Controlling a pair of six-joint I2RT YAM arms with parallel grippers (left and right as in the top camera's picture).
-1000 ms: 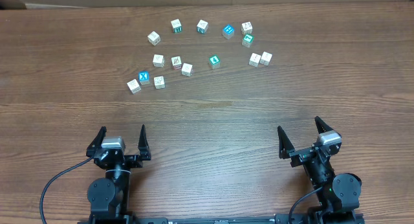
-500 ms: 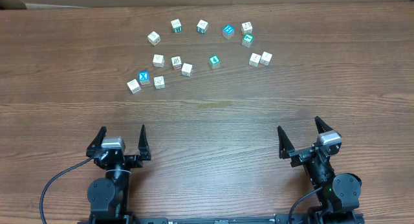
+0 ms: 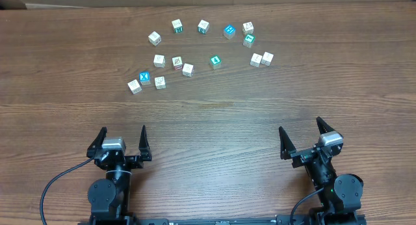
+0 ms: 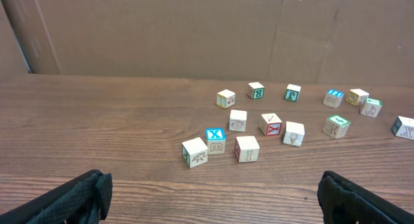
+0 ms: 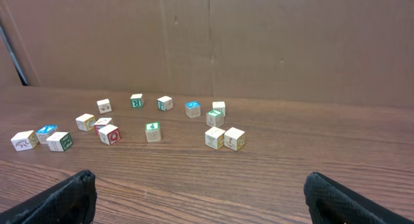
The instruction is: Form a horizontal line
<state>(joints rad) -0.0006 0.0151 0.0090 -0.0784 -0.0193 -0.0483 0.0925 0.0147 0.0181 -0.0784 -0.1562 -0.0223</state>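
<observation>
Several small letter cubes lie scattered across the far half of the wooden table; a horizontal line is in view. Two whitish cubes touch side by side at the right, also in the right wrist view. A teal-green-faced cube stands alone mid-cluster. A blue X cube sits between two whitish ones at the left. My left gripper and right gripper rest near the front edge, both open and empty, well short of the cubes.
A cardboard wall rises behind the cubes along the table's far edge. Black cables loop beside the left arm's base. A broad band of bare wood separates the grippers from the cubes.
</observation>
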